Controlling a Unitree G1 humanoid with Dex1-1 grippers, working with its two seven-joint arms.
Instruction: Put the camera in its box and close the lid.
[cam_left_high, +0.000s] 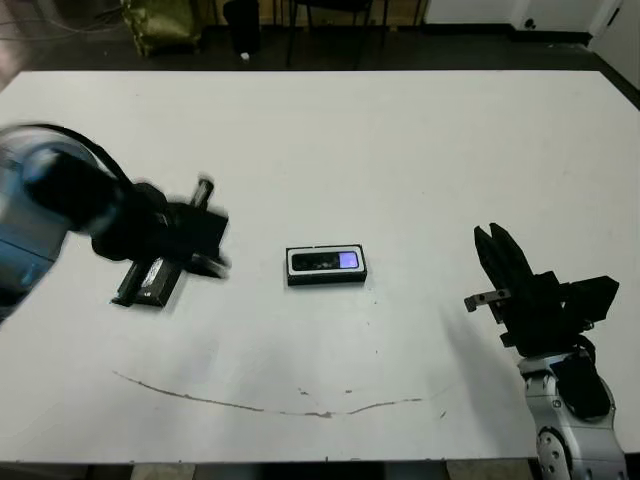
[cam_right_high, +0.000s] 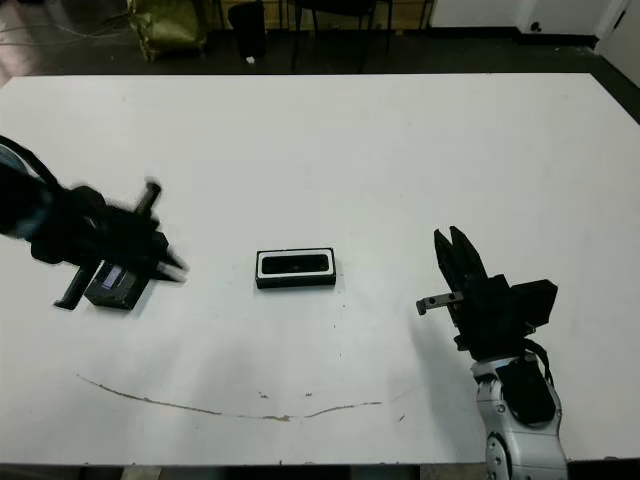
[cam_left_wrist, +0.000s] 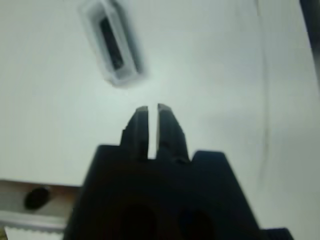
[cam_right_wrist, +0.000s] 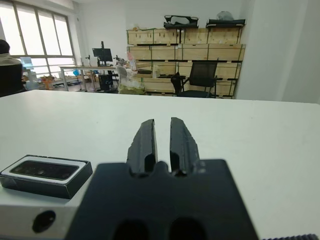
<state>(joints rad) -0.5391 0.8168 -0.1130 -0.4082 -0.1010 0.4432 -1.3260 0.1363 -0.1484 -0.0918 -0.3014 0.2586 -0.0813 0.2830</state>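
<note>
The white table (cam_left_high: 400, 150) fills nearly all I can see, with a thin brown scuff line (cam_left_high: 270, 405) curving along its near part and dark floor beyond the far edge. My left arm is a blur over the table's left side, and my left gripper (cam_left_wrist: 149, 111) hangs there with its fingers drawn almost together, only a sliver of light between them, holding nothing. My right gripper (cam_left_high: 497, 243) stands well apart to the right, fingers close together, also empty.

The lid (cam_left_high: 152, 281) lies flat on the table under my left arm, partly hidden by it. The box (cam_left_high: 326, 265) sits in the middle, open, and the camera (cam_left_high: 328, 261) already rests inside its white lining.

I judge the lid to be the risk. My left arm is moving fast right above it, so a clumsy reach could knock it away. With the fingers this nearly closed, I would push the flat lid along, not grasp it. A lid set down skewed could jam on the rim.
</note>
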